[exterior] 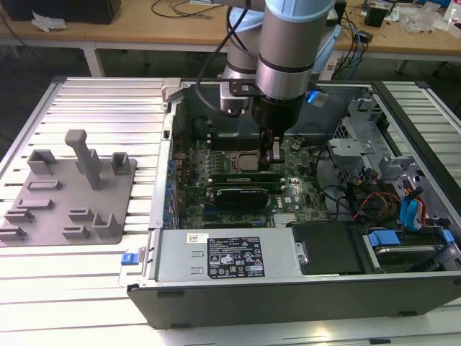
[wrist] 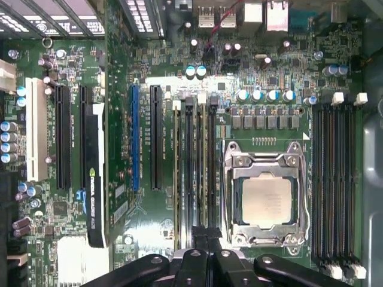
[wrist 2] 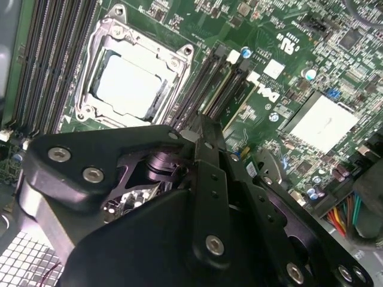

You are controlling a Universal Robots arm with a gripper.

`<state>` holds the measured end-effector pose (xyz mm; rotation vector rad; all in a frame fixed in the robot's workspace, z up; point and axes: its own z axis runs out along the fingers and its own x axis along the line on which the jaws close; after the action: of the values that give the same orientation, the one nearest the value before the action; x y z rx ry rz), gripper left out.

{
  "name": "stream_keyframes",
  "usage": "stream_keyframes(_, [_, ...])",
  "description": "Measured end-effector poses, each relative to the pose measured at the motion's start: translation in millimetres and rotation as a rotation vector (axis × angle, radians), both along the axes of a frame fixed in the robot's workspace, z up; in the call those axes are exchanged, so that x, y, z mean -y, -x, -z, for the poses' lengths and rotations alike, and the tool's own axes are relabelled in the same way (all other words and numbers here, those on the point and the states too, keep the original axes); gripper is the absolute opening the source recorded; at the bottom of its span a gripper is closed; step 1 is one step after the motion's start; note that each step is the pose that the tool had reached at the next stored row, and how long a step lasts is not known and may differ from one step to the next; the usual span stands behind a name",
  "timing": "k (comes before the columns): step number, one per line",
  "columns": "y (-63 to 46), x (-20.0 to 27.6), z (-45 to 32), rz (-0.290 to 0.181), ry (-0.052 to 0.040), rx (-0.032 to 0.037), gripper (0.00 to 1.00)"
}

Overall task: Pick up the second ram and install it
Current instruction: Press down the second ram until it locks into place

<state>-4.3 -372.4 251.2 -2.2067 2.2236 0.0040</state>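
The second ram [wrist: 203, 167] is a thin green stick standing edge-up in a memory slot beside the silver CPU socket [wrist: 266, 200]. It also shows as a green strip [wrist 2: 239, 110] in the second wrist view. My gripper [wrist: 201, 238] is shut, its black fingertips pressed together right over one end of that stick. I cannot tell whether they touch it. In the exterior view the gripper [exterior: 273, 155] reaches down into the open computer case, just to the exterior view's right of the socket [exterior: 248, 162].
Another stick [wrist: 176, 173] sits two slots over. A black expansion card [exterior: 241, 193] lies across the board in front of the socket. Four empty slots [wrist: 335, 179] flank the socket's far side. Drive cages and cables [exterior: 374, 194] crowd the case's right. A grey fixture plate [exterior: 68, 194] lies outside.
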Motion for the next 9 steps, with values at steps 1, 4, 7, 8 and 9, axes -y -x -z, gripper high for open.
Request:
stream_keyframes(1, [-1.0, 0.0, 0.0, 0.0, 0.0, 0.0, 0.08])
stream_keyframes(4, [-5.3, 0.0, 0.0, 0.0, 0.0001, -0.0001, 0.08])
stream_keyframes(7, [-12.0, 0.1, 0.1, 0.0, 0.0001, 0.0, 0.08])
stream_keyframes(8, [-16.2, 0.0, 0.3, 0.0, 0.0, 0.0, 0.08])
stream_keyframes(9, [-19.6, 0.0, 0.4, 0.001, -0.0002, 0.0, 0.08])
